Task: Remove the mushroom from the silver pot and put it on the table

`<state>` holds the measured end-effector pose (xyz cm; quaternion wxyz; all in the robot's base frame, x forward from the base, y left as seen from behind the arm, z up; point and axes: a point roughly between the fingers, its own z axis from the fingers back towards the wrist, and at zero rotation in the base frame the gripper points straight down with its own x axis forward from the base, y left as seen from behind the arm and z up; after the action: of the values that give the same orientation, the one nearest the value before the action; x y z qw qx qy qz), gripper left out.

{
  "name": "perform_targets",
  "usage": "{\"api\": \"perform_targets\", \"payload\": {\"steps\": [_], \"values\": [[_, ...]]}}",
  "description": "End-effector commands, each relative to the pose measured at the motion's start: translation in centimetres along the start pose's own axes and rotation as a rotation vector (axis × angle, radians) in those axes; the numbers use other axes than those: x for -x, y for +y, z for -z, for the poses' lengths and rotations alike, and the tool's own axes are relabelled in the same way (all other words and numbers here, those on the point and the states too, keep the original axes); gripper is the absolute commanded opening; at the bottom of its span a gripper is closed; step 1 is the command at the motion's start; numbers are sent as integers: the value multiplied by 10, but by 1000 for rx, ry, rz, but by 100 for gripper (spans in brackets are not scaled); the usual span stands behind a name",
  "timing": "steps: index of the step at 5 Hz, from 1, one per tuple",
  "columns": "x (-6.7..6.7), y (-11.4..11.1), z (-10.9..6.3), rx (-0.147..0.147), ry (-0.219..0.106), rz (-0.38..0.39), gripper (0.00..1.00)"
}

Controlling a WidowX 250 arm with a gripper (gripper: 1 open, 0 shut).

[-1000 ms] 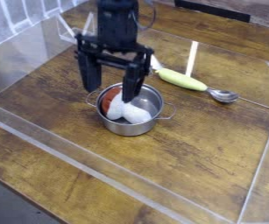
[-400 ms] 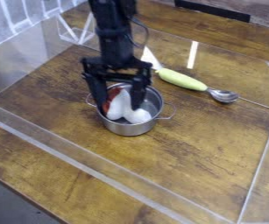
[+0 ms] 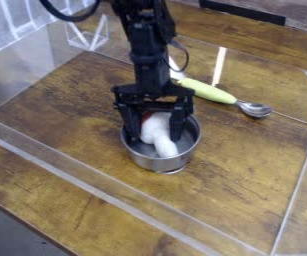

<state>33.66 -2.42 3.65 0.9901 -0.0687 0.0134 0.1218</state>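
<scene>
The silver pot [image 3: 163,160] stands on the brown wooden table [image 3: 76,110], a little left of centre. Inside it lies the mushroom [image 3: 159,138], of which mostly the white stem shows. My gripper [image 3: 156,130] has come straight down into the pot and is open. One black finger stands on each side of the mushroom, by the pot's inner walls. The fingers [image 3: 128,122] are not closed on the stem. The arm hides the pot's far rim.
A metal spoon with a yellow-green handle lies just behind and right of the pot. Clear acrylic walls [image 3: 62,165] edge the table at the front, left and right.
The gripper has dropped from above the pot to down inside it, staying open around the mushroom. The pot appears to have shifted a little toward the front right.
</scene>
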Motion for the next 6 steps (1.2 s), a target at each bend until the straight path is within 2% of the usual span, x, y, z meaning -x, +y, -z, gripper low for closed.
{"api": "perform_targets", "payload": {"steps": [1, 4, 6], "values": [[-10, 6, -4, 7, -52, -14, 100], [-19, 24, -11, -2, -108, -36, 100], [-26, 50, -20, 14, -129, 26, 100]]}}
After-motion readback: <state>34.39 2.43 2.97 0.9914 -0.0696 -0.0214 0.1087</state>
